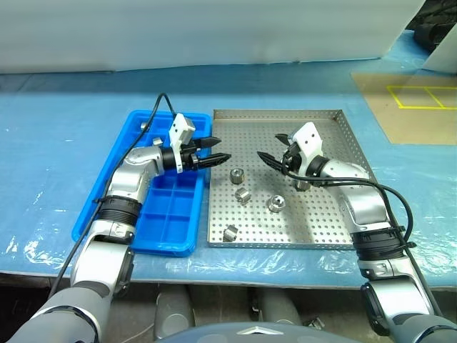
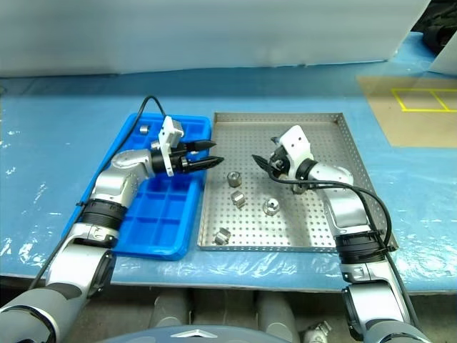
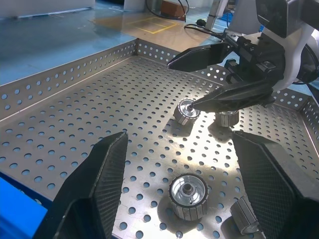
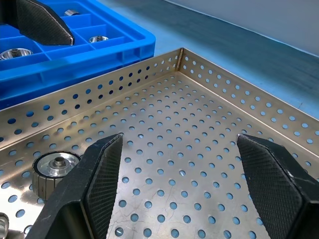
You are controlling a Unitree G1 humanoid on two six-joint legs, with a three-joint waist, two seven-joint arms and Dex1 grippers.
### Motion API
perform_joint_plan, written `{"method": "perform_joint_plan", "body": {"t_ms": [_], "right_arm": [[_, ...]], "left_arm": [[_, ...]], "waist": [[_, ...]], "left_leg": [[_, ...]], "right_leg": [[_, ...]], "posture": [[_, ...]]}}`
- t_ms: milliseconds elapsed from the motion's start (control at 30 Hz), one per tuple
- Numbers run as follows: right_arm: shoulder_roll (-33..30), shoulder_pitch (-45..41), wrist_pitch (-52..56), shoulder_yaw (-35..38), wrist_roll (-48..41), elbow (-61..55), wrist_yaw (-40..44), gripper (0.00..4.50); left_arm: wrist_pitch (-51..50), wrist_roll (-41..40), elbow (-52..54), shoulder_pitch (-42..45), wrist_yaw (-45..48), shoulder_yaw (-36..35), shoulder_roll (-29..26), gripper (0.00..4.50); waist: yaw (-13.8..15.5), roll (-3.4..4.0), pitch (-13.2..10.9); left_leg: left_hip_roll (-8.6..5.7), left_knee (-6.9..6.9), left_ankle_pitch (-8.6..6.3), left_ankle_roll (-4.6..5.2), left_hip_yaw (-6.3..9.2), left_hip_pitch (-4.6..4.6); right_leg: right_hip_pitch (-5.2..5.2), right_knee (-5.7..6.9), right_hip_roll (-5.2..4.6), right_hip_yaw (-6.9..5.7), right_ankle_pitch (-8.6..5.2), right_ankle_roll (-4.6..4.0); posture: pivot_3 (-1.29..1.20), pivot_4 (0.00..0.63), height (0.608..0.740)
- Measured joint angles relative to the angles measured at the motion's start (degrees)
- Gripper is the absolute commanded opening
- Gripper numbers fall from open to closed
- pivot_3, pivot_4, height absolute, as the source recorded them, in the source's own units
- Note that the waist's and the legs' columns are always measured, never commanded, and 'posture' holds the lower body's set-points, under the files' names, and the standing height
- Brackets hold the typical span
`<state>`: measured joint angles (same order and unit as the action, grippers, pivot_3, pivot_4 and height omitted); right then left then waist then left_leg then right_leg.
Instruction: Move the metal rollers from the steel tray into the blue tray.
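Note:
Several metal rollers lie on the steel tray (image 1: 285, 116): one (image 1: 235, 174), another (image 1: 243, 194), a third (image 1: 275, 204), one by the near rim (image 1: 230, 232). A further roller (image 1: 302, 186) sits partly hidden under my right wrist. My left gripper (image 1: 220, 148) is open and level over the steel tray's left edge, pointing right, with nothing held. Facing it over the tray's middle, my right gripper (image 1: 270, 147) is open and holds nothing. The blue tray (image 1: 165, 221) lies left of the steel tray, with rollers (image 4: 15, 53) in its far compartments.
Both trays rest on a table under blue plastic sheeting (image 1: 57, 143). A white wall panel (image 1: 214, 36) stands behind. A brown board with yellow tape (image 1: 418, 100) lies at the far right. The two grippers' tips are a short gap apart.

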<state>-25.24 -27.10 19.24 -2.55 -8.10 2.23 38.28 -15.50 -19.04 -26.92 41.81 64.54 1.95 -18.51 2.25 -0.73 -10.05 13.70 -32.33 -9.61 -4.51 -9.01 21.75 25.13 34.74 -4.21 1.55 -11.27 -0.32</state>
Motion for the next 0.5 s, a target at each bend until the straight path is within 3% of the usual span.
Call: {"method": "perform_joint_plan", "body": {"t_ms": [500], "right_arm": [[0.18, 0.00, -0.03, 0.00, 0.14, 0.00, -0.74, 3.74]], "left_arm": [[0.00, -0.01, 0.00, 0.00, -0.10, 0.08, 0.23, 3.52]], "waist": [[-0.01, 0.00, 0.00]], "left_leg": [[0.00, 0.00, 0.00, 0.00, 0.00, 0.00]], "right_leg": [[0.00, 0.00, 0.00, 0.00, 0.00, 0.00]], "posture": [[-0.19, 0.150, 0.740]]}}
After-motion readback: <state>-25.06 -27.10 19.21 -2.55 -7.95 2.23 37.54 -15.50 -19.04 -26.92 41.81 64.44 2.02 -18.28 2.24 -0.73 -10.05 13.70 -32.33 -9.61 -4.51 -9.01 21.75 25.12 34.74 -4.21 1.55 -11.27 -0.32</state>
